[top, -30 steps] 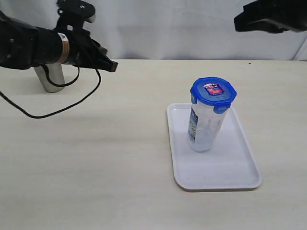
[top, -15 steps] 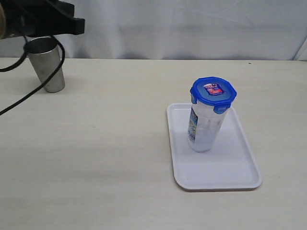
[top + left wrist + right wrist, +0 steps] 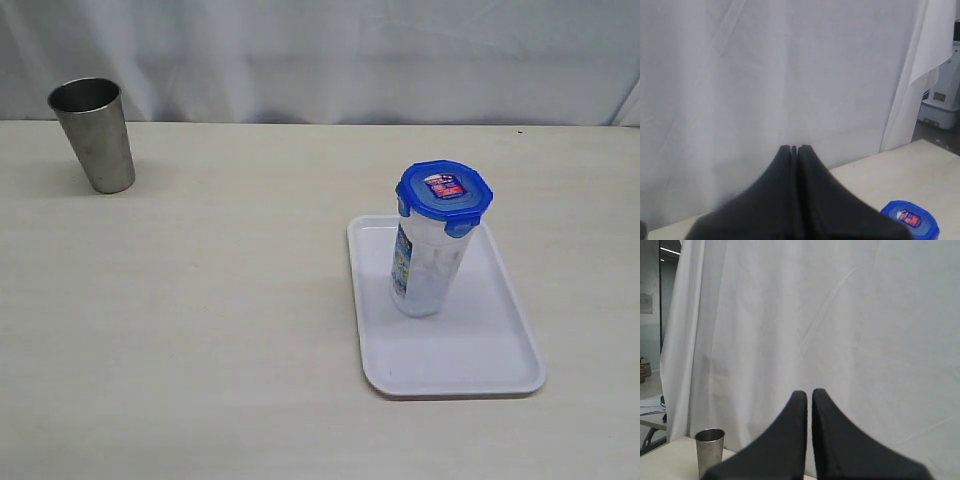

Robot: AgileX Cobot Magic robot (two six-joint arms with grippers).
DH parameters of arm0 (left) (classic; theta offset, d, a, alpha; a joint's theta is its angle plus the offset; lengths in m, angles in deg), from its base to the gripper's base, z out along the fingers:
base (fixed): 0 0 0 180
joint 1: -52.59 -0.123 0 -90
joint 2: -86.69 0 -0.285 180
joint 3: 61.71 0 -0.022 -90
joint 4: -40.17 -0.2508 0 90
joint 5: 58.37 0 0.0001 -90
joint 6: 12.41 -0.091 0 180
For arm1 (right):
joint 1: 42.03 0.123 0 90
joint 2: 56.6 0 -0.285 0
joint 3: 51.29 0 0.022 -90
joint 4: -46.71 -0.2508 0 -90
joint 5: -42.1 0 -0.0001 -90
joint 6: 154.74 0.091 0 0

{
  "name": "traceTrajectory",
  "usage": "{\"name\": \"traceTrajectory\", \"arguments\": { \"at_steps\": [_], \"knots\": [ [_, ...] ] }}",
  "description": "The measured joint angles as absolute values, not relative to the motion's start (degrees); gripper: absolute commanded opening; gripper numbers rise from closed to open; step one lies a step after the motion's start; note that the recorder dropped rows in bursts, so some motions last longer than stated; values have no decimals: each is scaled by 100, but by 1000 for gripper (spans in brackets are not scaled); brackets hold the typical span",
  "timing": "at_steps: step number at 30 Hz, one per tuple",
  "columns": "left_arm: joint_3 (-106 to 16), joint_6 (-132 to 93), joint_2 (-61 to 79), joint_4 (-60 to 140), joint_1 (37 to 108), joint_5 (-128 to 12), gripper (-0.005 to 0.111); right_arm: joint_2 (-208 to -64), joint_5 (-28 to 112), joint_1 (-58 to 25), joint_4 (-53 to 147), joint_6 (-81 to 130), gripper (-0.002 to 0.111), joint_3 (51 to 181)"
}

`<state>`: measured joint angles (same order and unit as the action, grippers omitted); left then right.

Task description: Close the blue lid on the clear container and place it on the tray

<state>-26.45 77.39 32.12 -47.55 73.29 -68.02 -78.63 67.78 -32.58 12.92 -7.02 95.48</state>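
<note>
My left end effector [image 3: 794,148] and right end effector [image 3: 808,392] are closed, empty. Ahead of the left: lid [image 3: 910,218] on container [image 3: 425,265] (upright on tray [image 3: 480,350]).

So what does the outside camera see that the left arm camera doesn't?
Only the exterior view shows the tray and the body of the clear container standing on it. Only the left wrist view shows the left pincer, which is shut. Both show the blue lid, the table and the white curtain.
</note>
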Motion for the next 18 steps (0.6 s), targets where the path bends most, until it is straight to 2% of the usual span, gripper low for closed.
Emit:
{"name": "traceTrajectory", "arguments": {
  "at_steps": [7, 18],
  "knots": [
    [-2548, 7751, 3844, -4755, 7329, -7249, 0, -7460, 7150, -3258, 1292, -691, 4, 9471],
    [-2548, 7751, 3980, -4755, 7329, -7332, 0, -7385, 7215, -3258, 1292, -691, 4, 9471]
  ]
}}
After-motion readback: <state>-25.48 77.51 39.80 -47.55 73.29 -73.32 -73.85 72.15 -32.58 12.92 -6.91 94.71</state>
